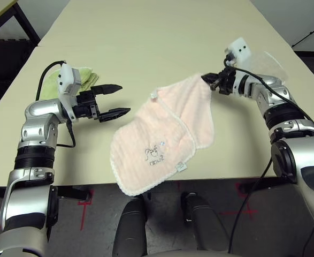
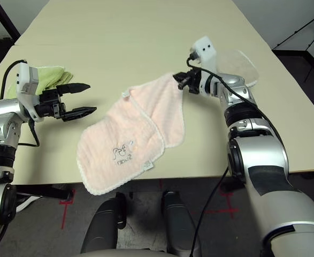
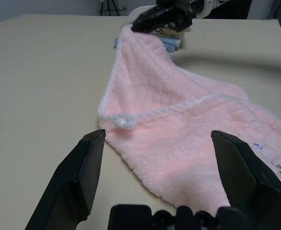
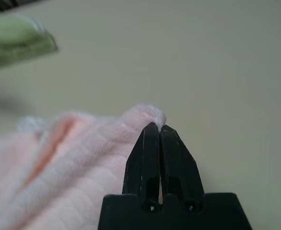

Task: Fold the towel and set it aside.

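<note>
While right gripper [image 1: 210, 81] pinches towel [image 1: 162, 142], arm reaches forward.

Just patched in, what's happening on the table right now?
The right gripper is shut on one corner of the pink towel and holds that corner raised off the table, while the rest of the cloth lies partly doubled over, its near edge hanging past the table's front edge. The left gripper is open beside the towel, not touching it. A folded green towel sits behind the left arm.
</note>
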{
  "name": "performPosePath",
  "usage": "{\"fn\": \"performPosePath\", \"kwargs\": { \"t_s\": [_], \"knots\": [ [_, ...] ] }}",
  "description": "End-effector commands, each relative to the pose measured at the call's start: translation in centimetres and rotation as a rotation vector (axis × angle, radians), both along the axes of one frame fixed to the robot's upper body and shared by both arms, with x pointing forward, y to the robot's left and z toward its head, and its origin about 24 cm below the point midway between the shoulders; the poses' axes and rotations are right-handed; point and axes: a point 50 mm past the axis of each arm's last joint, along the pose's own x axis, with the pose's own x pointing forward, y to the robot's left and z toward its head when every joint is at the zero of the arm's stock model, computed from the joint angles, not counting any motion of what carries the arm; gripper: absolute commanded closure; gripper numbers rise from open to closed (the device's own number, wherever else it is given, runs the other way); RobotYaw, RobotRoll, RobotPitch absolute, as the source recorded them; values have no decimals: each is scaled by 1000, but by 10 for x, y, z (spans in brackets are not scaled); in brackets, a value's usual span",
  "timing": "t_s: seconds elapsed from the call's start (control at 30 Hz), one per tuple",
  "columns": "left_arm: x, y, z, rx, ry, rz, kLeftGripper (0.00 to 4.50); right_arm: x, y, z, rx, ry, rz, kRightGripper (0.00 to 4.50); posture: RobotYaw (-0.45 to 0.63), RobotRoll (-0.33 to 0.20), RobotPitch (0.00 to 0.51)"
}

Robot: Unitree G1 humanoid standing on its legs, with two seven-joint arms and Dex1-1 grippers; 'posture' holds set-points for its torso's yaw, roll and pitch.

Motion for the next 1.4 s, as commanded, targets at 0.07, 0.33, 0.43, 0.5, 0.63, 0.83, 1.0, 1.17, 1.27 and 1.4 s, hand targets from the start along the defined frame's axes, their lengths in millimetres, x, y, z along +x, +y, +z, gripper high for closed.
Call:
{"fn": "performPosePath", "kwargs": {
  "t_s": [0.07, 0.33, 0.43, 0.5, 0.63, 0.83, 1.0, 1.17, 1.27, 1.4],
  "knots": [
    [-2, -5, -5, -8, 13, -13, 0, -5, 24, 41, 110, -155, 116, 4483, 7, 0, 144],
    [-2, -10, -6, -24, 16, -14, 0, -24, 61, 99, 248, -314, 300, 4483, 7, 0, 141],
    [-1, -11, -6, -30, 16, -14, 0, -28, 65, 120, 284, -366, 308, 4483, 5, 0, 141],
    [-1, -12, -7, -33, 15, -15, 0, -30, 67, 129, 290, -392, 306, 4483, 3, 0, 147],
    [0, -15, -8, -40, 16, -20, 0, -39, 68, 160, 334, -479, 319, 4483, 3, 0, 149],
    [2, -19, -7, -51, 9, -26, 0, -54, 61, 206, 393, -626, 296, 4483, 5, 0, 149],
    [4, -23, -6, -60, 6, -32, 0, -62, 54, 239, 335, -740, 159, 4483, 4, 0, 152],
    [13, -33, 6, -222, -1, 48, 0, -51, 70, 219, 139, -688, 116, 4483, 8, 0, 153],
    [20, -45, 30, -349, -16, 129, 0, -46, 81, 201, 123, -618, 150, 4483, 15, 0, 155],
    [25, -59, 73, -429, -57, 230, 0, -40, 86, 187, 106, -569, 134, 4483, 28, 0, 157]
  ]
}}
